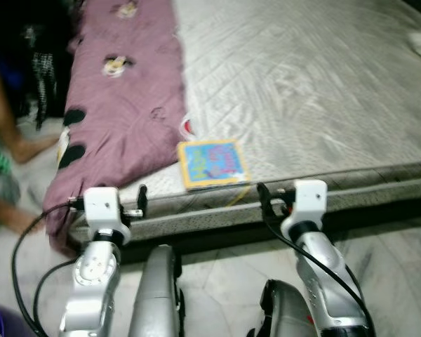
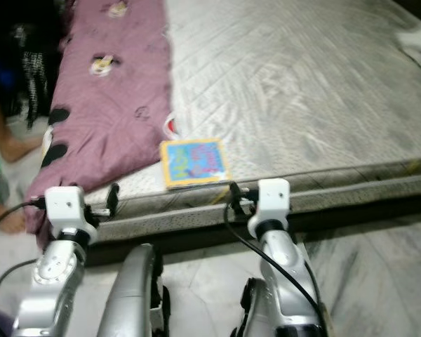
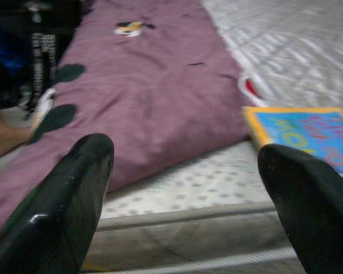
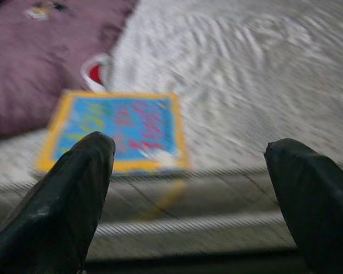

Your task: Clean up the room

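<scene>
From the left eye view, a bed with a pale quilted mattress is seen straight ahead, with a mauve blanket bunched along its left side and hanging over the near corner. A blue picture book with a yellow border is laid flat near the mattress's front edge, just beside the blanket. The left gripper and right gripper are both held up in front of the bed frame, apart from the book. A person's leg and foot are seen on the floor at the far left, pretty blurred. In the right eye view the same layout is shown, and something white is glimpsed at the bed's far right edge; what it is can't be told. In the left wrist view, the left gripper's fingers are spread wide with nothing between them, pointed at the blanket's edge, with the book off toward the other finger. In the right wrist view, the right gripper's fingers are likewise spread wide and empty, and the book is framed just past them on the mattress edge, a bit blurry.
</scene>
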### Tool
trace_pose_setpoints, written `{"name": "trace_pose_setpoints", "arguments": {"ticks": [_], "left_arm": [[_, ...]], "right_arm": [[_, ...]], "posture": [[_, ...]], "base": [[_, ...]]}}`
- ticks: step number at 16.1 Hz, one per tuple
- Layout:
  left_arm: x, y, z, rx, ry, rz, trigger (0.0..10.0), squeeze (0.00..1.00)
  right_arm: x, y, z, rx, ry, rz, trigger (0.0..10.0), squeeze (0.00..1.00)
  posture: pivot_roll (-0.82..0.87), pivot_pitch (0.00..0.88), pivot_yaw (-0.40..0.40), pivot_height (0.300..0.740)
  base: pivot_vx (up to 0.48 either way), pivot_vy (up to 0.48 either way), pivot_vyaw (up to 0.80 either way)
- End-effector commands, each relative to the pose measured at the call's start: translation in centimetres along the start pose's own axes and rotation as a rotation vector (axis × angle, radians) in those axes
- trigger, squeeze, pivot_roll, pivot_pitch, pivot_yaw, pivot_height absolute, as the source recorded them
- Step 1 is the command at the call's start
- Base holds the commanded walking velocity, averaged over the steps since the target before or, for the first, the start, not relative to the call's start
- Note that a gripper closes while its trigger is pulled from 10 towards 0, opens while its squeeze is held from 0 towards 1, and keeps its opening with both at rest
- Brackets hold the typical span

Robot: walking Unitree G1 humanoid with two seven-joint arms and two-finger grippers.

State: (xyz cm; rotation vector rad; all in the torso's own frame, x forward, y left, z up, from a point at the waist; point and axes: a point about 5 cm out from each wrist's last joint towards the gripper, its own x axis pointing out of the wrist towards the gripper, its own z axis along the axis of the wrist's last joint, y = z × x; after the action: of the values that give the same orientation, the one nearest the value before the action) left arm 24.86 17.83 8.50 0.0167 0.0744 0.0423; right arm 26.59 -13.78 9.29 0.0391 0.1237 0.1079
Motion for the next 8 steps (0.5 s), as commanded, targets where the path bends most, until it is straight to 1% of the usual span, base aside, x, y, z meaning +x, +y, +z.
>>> {"name": "trace_pose_setpoints", "arguments": {"ticks": [1,2,7,8], "left_arm": [[0.14,-0.02,0.50,-0.002,-0.017,-0.010,10.0,0.00],[0.14,-0.03,0.53,-0.004,-0.017,-0.012,10.0,0.00],[0.19,-0.10,0.52,-0.008,-0.016,-0.016,10.0,0.00],[0.20,-0.12,0.53,-0.008,-0.015,-0.017,10.0,0.00]], "right_arm": [[-0.17,0.00,0.11,-0.008,-0.002,0.001,10.0,0.00],[-0.16,-0.01,0.10,-0.004,0.000,-0.001,10.0,0.00],[-0.09,-0.05,0.06,-0.002,0.003,-0.002,10.0,0.00],[-0.07,-0.02,0.11,-0.005,-0.002,0.002,10.0,0.00]], "posture": [[0.05,0.159,0.004,0.609],[0.04,0.162,0.004,0.609],[0.04,0.160,0.003,0.609],[0.04,0.160,0.004,0.609]], "base": [[0.000,0.000,0.80],[0.000,0.000,0.60],[0.000,0.000,0.00],[0.000,0.000,0.53]]}}
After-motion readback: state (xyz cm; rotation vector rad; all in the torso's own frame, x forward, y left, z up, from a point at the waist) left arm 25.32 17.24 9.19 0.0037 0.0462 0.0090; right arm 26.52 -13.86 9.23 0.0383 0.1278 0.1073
